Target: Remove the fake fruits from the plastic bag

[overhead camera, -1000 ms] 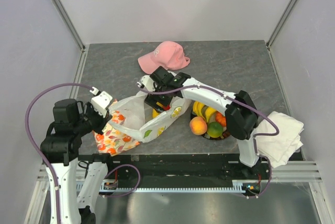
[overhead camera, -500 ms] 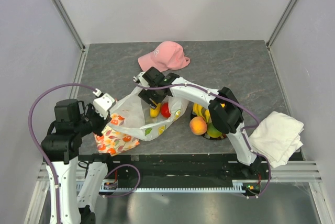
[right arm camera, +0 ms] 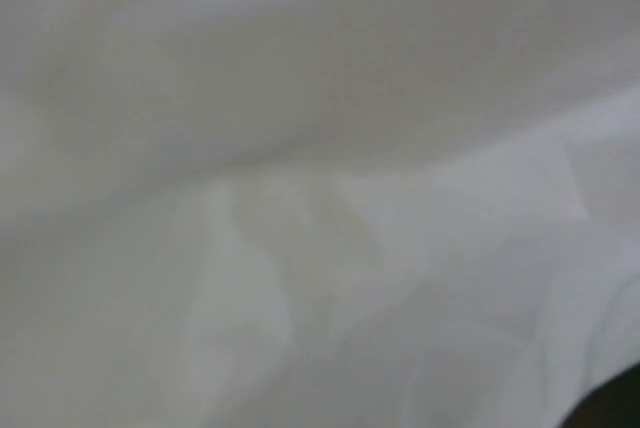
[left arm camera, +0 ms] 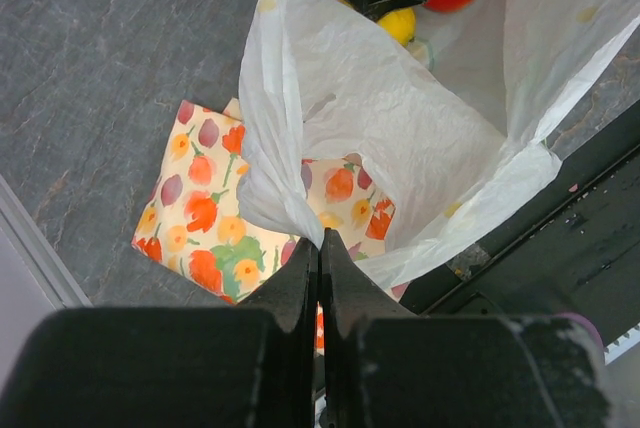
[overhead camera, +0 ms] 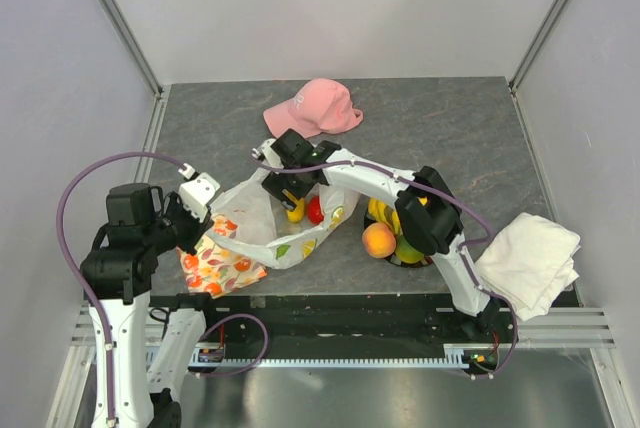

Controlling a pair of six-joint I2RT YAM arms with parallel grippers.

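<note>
Left gripper [left arm camera: 320, 263] clamps the edge of the thin, white, translucent plastic bag [left arm camera: 400, 128]. Beside the right gripper [overhead camera: 293, 198], its grip impossible to tell, two glossy pieces lie inside: one red round fruit [overhead camera: 316, 210] and one yellow fruit [overhead camera: 297, 215].

Right end effector [overhead camera: 290, 198] inside open plastic bag [overhead camera: 255, 228]

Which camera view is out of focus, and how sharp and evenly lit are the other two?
Right wrist: wholly blurred, only pale whitish film, nothing identifiable. Left wrist: sharp on the plastic bag and flowered cloth. Top external: sharp, evenly lit, soft shadows.
</note>
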